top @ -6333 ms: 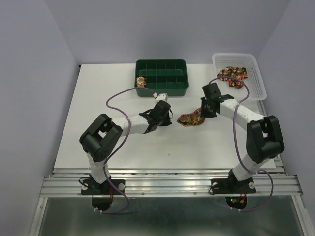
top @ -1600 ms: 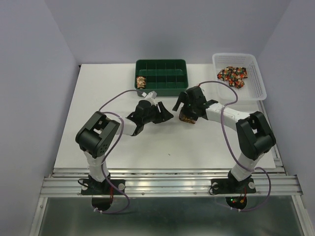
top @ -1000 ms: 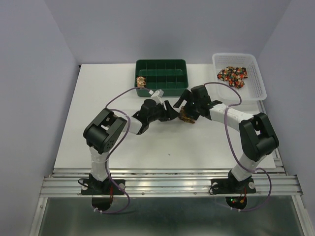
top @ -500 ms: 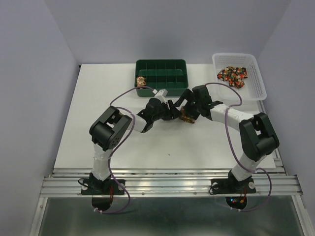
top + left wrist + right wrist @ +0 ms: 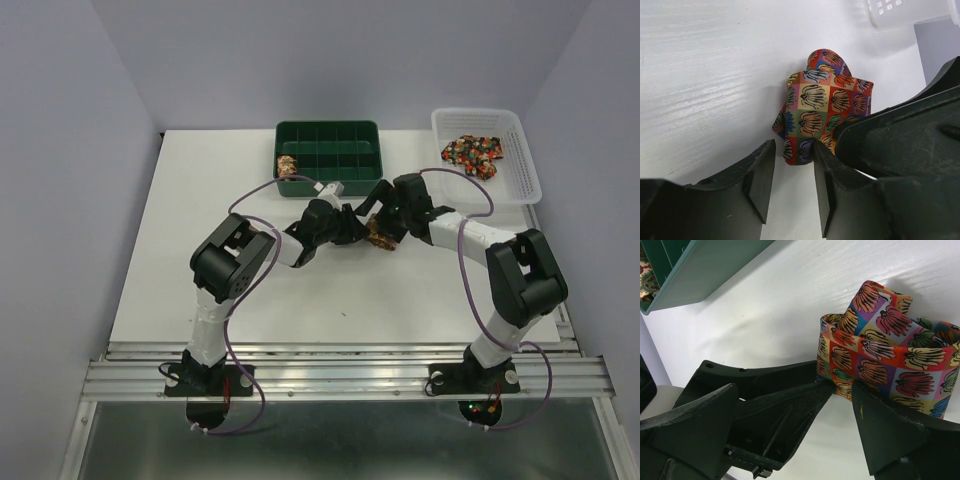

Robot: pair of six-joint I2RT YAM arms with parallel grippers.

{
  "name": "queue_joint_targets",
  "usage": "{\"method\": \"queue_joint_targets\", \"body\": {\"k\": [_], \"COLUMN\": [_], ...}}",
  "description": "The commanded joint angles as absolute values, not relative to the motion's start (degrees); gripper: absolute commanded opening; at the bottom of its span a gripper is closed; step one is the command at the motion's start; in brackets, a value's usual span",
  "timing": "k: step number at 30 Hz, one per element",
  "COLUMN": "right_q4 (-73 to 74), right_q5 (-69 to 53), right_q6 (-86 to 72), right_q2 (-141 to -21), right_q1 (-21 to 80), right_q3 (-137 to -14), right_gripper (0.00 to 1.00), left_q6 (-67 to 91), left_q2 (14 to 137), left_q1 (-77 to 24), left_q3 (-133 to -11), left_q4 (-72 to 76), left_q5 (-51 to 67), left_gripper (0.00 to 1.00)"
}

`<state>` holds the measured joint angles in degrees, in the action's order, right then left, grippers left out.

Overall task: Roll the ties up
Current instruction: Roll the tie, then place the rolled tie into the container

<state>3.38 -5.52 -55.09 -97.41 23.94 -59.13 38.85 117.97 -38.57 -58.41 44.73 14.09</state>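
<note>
A loosely rolled tie (image 5: pixel 822 102) with a colourful patchwork print stands on the white table (image 5: pixel 200 220) at its middle (image 5: pixel 381 239). My left gripper (image 5: pixel 793 150) reaches it from the left (image 5: pixel 360 230). Its jaws are partly open around the roll's near edge: the right finger (image 5: pixel 822 185) touches the fabric, the left one stands just apart. My right gripper (image 5: pixel 794 390) is wide open on the roll's other side (image 5: pixel 386 220). One of its fingers (image 5: pixel 885 435) lies against the tie (image 5: pixel 890 360), and the left gripper's finger pokes between its jaws.
A green compartment tray (image 5: pixel 328 158) at the back holds one rolled tie (image 5: pixel 287 165) in its left corner. A white basket (image 5: pixel 520 165) at the back right holds more ties (image 5: pixel 472 152). The tray's wall (image 5: pixel 700 275) is close behind the grippers.
My left gripper has moved right up to the roll and its jaws have opened around the roll's edge. The right gripper has opened wide and has shifted left.
</note>
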Motion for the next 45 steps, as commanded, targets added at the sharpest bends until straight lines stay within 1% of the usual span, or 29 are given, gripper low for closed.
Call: {"method": "queue_joint_targets", "body": {"k": [1, 8, 16, 20, 24, 27, 31, 33, 34, 37, 40, 45], "right_q4": [0.79, 5.09, 7.99, 9.49, 10.55, 6.87, 3.70, -1.73, -4.89, -7.55, -13.33, -16.96], "right_q5": [-6.85, -4.84, -1.15, 1.67, 2.29, -1.47, -5.26, -7.98, -9.65, -10.63, -12.21, -13.62], "right_q6": [-54.32, -48.70, -45.80, -45.09, -44.74, -43.86, -41.67, -40.26, -39.73, -39.90, -41.57, -42.97], "right_q2": [-95.28, -92.64, -88.16, -85.18, -82.01, -80.16, -80.59, -81.03, -81.73, -83.14, -85.25, -91.22], "right_q1": [23.55, 23.55, 23.03, 21.45, 17.32, 14.69, 13.80, 13.80, 13.80, 13.71, 13.71, 13.71], "right_q3": [-58.80, -62.57, -61.96, -59.51, -53.80, -48.89, -45.97, -43.25, -42.55, -40.52, -38.76, -38.93], "right_gripper": [1.00, 1.00, 1.00, 1.00, 1.00, 1.00, 1.00, 1.00, 1.00, 1.00, 1.00, 1.00], "left_q6": [38.06, 37.79, 37.62, 37.53, 37.62, 37.62, 37.71, 37.88, 37.79, 37.88, 37.88, 37.88], "left_q2": [117.95, 118.92, 119.09, 119.09, 119.09, 119.09, 119.18, 119.09, 119.00, 118.57, 118.48, 118.30], "left_q1": [-38.94, -38.94, -39.02, -39.02, -39.02, -39.02, -39.02, -39.02, -39.02, -39.11, -39.11, -39.11], "left_q3": [-60.47, -61.35, -61.96, -62.14, -62.31, -62.40, -62.58, -62.49, -62.49, -62.14, -62.14, -62.14], "left_q4": [45.27, 43.95, 42.72, 42.10, 41.75, 41.49, 41.48, 41.31, 41.31, 41.31, 41.22, 41.22], "left_q5": [12.57, 12.22, 11.95, 11.86, 11.95, 11.78, 12.22, 12.13, 12.22, 11.87, 11.95, 12.04], "left_gripper": [0.47, 0.46, 0.46, 0.46, 0.46, 0.46, 0.46, 0.46, 0.46, 0.46, 0.46, 0.46]}}
